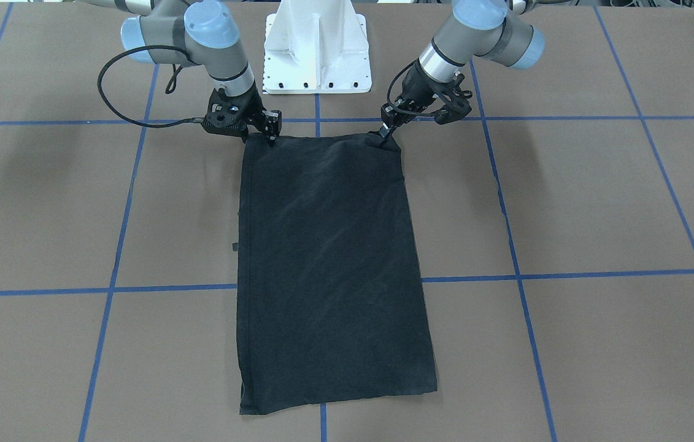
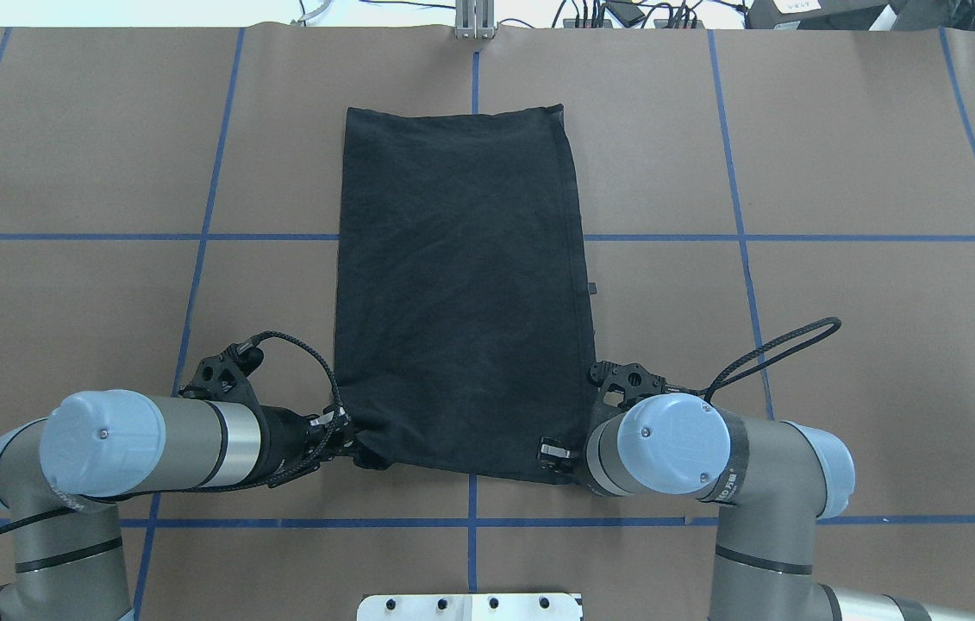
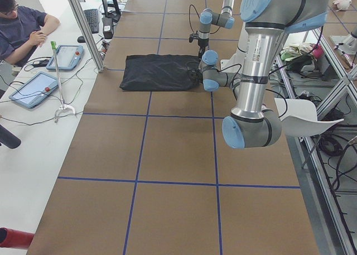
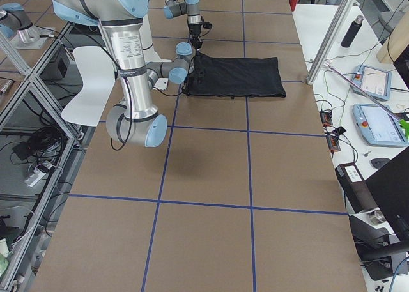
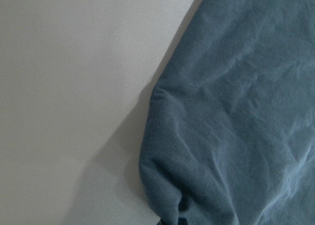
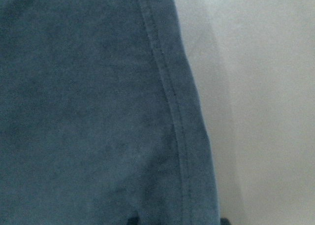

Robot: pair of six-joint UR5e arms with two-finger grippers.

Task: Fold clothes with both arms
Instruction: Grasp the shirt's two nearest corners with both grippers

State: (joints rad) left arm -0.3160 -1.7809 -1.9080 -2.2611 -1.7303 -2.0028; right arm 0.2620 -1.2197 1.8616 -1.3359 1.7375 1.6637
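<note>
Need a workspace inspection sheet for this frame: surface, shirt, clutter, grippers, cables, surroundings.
Surface: brown table with a blue tape grid.
Job's things: black T-shirt folded into a long rectangle, lying flat; no graphic showing.
Clutter: nothing seen.
Grippers: left gripper pinches a robot-side corner of the T-shirt; right gripper is closing at the other, still open.
Cables: black cable loops off the right wrist, another off the left.
Surroundings: white pedestal; operator seated at the side bench with pendants.
</note>
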